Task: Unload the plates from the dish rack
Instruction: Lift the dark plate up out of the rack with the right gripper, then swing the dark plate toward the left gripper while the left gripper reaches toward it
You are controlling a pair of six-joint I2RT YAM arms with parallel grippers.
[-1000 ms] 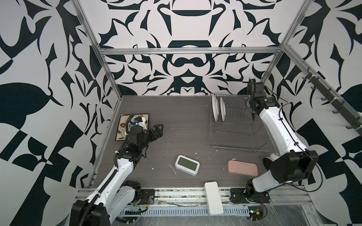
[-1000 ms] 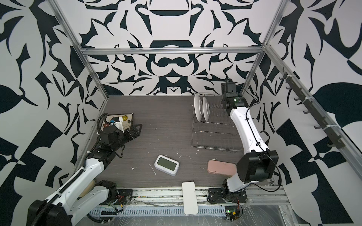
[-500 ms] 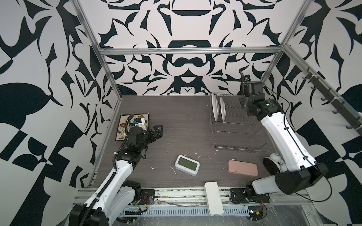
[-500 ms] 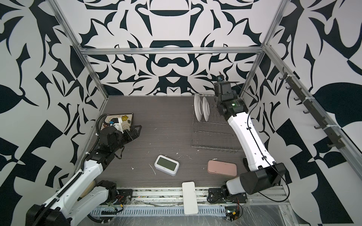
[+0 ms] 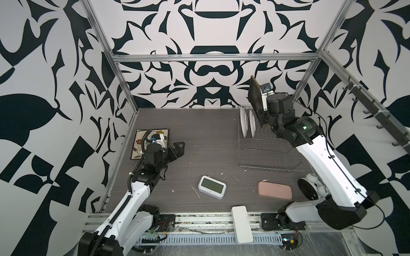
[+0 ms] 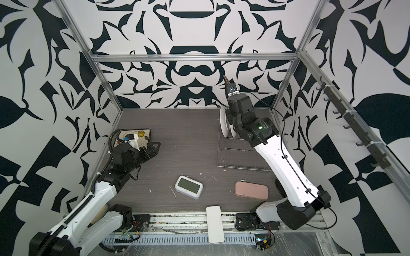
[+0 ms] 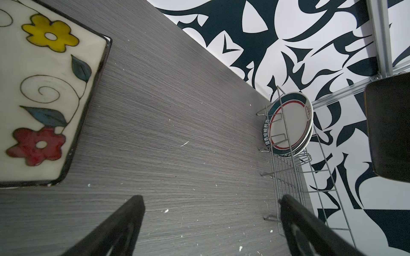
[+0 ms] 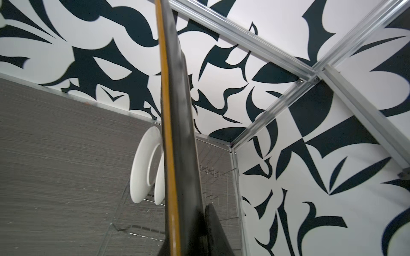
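Pinching the lower part of the dark square plate [image 5: 255, 95] between nearly closed jaws, the right gripper [image 5: 263, 116] is holding it on edge in the upper right of both top views. The plate is raised over the upper end of the dish rack [image 5: 266, 155]. In the right wrist view the plate's tan edge is running straight out from between the fingers [image 8: 214, 230], so the plate is sitting inside the jaws. Two round white plates [image 5: 248, 125] are standing upright in the rack's upper left corner, just beside the held plate but apart from it. Left of centre, the left gripper [image 5: 178, 148] is hovering with jaws spread wide, gripping nothing. The floral square plate [image 5: 139, 141] is lying flat on the table [image 5: 210, 137], just left of it and outside the jaws.
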